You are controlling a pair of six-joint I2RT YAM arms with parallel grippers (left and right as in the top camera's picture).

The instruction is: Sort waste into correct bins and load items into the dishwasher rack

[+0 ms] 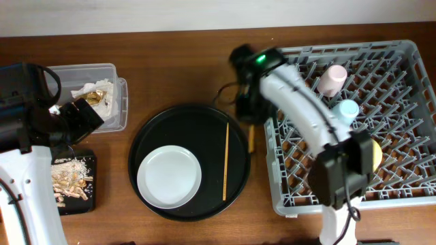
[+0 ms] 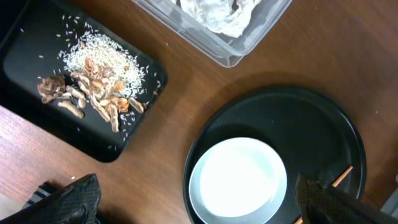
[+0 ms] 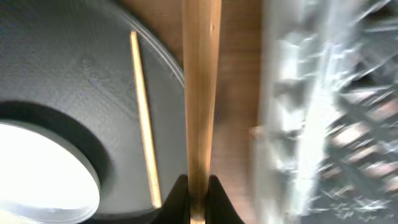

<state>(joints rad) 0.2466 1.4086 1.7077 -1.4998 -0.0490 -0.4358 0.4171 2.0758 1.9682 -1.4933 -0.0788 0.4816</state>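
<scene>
Clamping one chopstick point(image 3: 200, 74) between shut fingers, right gripper point(image 3: 198, 186) holds it over table point(image 3: 239, 74) between tray point(image 3: 74, 68) and rack point(image 3: 323, 124); stick judged light, stiff, smooth, prone to pivot in a pinch, so mid-length hold safer; second chopstick point(image 3: 143, 118) lies flat on tray; left gripper point(image 2: 199, 202) fingers wide apart, empty

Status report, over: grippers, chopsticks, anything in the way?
Right gripper shut on one chopstick. Left gripper open, empty. Second chopstick and plate on round black tray. Dishwasher rack wall close beside held chopstick.
</scene>
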